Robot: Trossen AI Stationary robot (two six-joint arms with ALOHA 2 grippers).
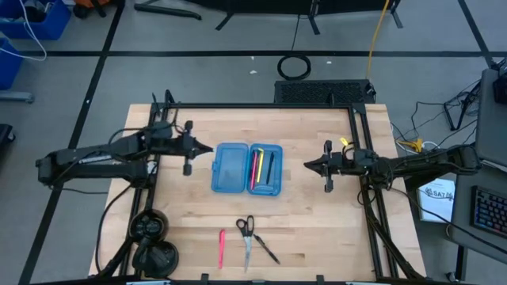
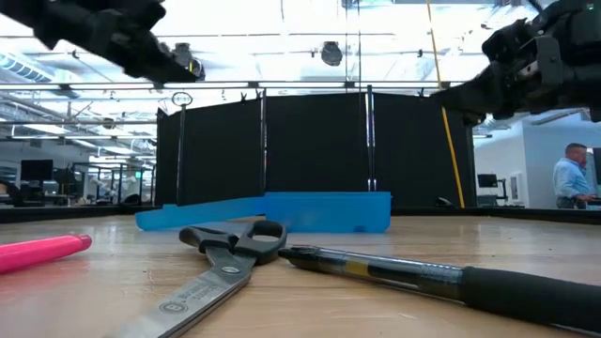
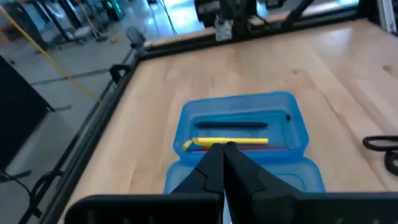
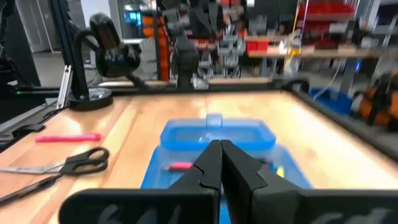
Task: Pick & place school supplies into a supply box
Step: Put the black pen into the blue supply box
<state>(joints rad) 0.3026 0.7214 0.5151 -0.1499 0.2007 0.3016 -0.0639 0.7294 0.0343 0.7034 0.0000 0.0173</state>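
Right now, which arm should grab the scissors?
Right, probably. The scissors lie nearer the right gripper than the left gripper. Both grippers are shut and empty, flanking the open pencil case.

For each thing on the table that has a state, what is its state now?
supply box: open, lying flat; pens in its right half
scissors: shut, flat on the table, outside the box
pink pen: on the table, outside the box
black pen: on the table, beside the scissors
left gripper: shut, empty
right gripper: shut, empty
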